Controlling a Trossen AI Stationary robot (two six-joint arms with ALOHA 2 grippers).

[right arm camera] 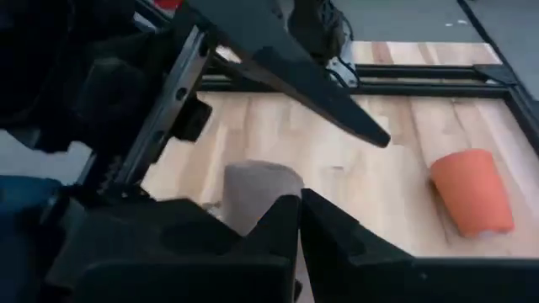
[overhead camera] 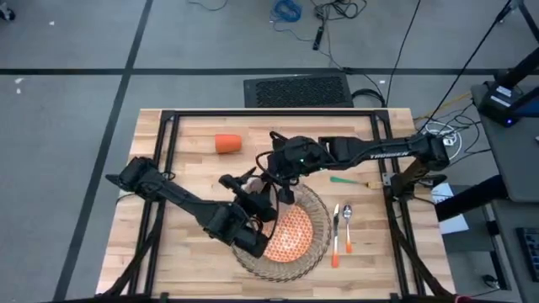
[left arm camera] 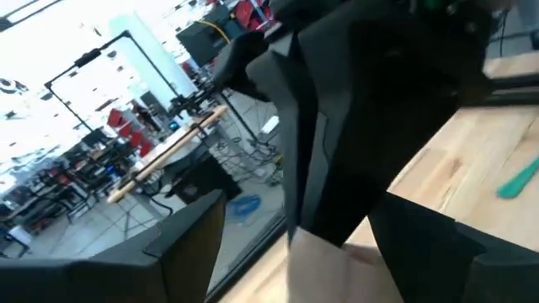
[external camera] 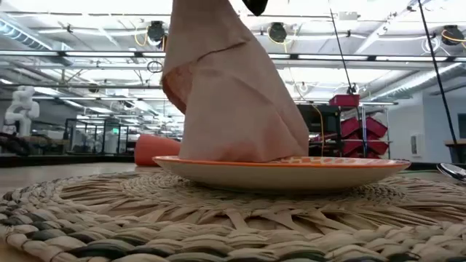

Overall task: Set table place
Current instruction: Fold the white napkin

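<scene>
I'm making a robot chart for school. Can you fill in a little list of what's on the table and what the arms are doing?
placemat: round woven mat on the table
plate: orange-patterned, on the placemat
napkin: beige cloth, hanging down with its bottom edge on the plate
cup: orange, lying on its side, away from the mat
cutlery: orange-handled pieces beside the mat; green-handled piece farther back
right gripper: shut on napkin, above the plate
left gripper: near the napkin too; fingers unclear

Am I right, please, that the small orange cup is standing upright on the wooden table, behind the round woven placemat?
Not quite: the small orange cup is lying on its side, as the high view shows. It is indeed on the wooden table, behind the round woven placemat.
</scene>
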